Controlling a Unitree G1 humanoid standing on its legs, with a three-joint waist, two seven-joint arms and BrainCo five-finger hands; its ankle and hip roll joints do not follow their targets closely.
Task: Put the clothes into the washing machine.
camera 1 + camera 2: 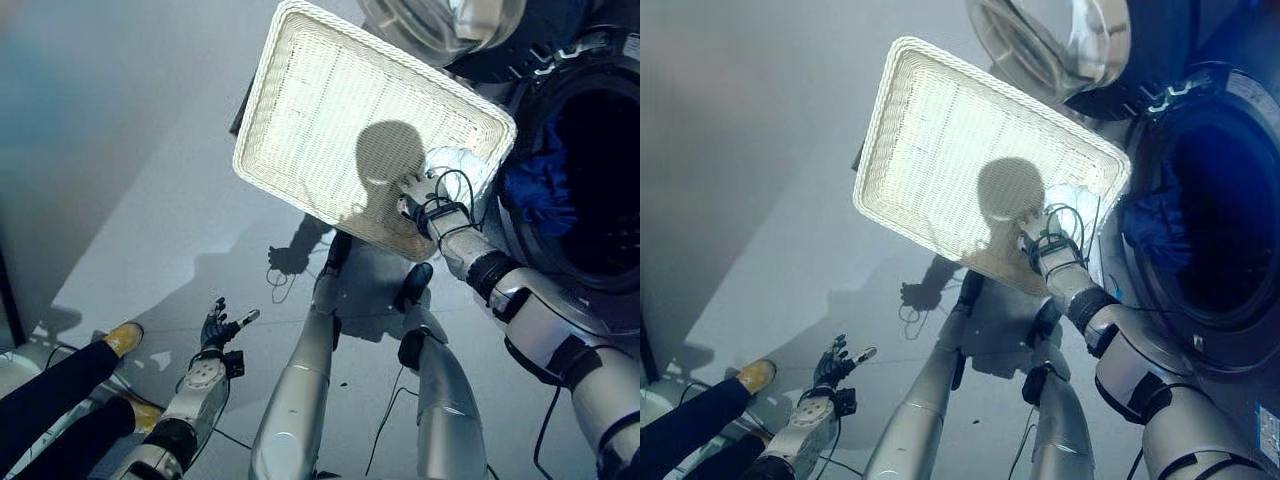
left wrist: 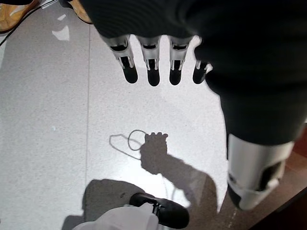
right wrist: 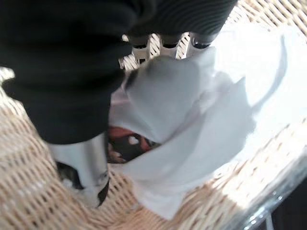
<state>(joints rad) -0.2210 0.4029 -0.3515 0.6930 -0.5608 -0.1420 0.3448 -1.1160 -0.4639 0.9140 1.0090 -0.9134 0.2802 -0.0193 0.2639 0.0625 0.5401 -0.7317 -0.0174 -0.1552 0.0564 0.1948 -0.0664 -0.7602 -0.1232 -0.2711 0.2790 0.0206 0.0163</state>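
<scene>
While the right hand [image 1: 418, 192] clutches the crumpled white garment [image 3: 192, 129] in the white woven basket [image 1: 330, 110], trailing folds could snag its rim; the left hand [image 1: 215, 325] hangs open.

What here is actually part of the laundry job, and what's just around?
Part of the job:
- white cloth, grasped by the right hand
- wicker basket holding it
- washing machine, door open
- blue garment already at the drum's mouth

Just around:
- left hand, idle, low over the floor
- a person's yellow shoes
</scene>
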